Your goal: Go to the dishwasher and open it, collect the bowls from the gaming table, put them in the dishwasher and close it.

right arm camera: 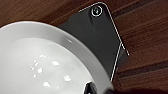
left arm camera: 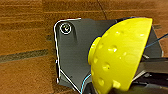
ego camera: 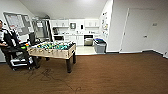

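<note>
Robot is carrying a dimpled yellow bowl at the left jaws and a glossy white bowl at the right, grip on each apparently closed, while the steel-fronted dishwasher is sitting straight ahead, well apart, across the brown floor.
</note>
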Controlling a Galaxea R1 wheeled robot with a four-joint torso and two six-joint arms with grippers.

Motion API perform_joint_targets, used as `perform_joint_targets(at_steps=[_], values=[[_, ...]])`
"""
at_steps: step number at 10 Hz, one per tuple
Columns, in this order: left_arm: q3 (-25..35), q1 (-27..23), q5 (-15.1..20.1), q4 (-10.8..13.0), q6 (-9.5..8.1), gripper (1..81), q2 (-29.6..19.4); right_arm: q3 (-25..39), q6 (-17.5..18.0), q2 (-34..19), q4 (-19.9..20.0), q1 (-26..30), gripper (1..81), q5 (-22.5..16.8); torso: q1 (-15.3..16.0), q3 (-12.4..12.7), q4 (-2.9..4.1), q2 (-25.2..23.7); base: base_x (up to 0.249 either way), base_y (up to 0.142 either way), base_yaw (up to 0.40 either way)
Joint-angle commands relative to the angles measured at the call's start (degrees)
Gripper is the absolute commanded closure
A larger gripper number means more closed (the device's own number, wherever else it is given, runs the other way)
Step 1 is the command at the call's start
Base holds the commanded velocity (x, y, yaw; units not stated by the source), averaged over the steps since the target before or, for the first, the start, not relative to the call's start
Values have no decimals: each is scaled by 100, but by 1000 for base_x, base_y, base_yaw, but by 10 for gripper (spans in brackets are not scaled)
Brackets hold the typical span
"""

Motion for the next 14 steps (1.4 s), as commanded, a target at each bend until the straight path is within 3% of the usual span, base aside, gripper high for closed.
perform_joint_targets(at_steps=[1,3,10,14], values=[[-16,-250,185,69,49,811,-100,43,-35,-101,-106,246,811,-340,0,0,0,0,0,0,-354],[-16,-259,150,51,49,811,-126,44,-35,-101,-124,238,811,-340,0,0,0,0,0,0,-223],[-7,-250,123,33,49,811,-152,43,-35,-92,-150,238,811,-340,0,0,0,0,0,0,0],[-7,-250,123,25,49,811,-152,43,-35,-92,-150,238,811,-332,-19,5,0,-11,152,0,0]])
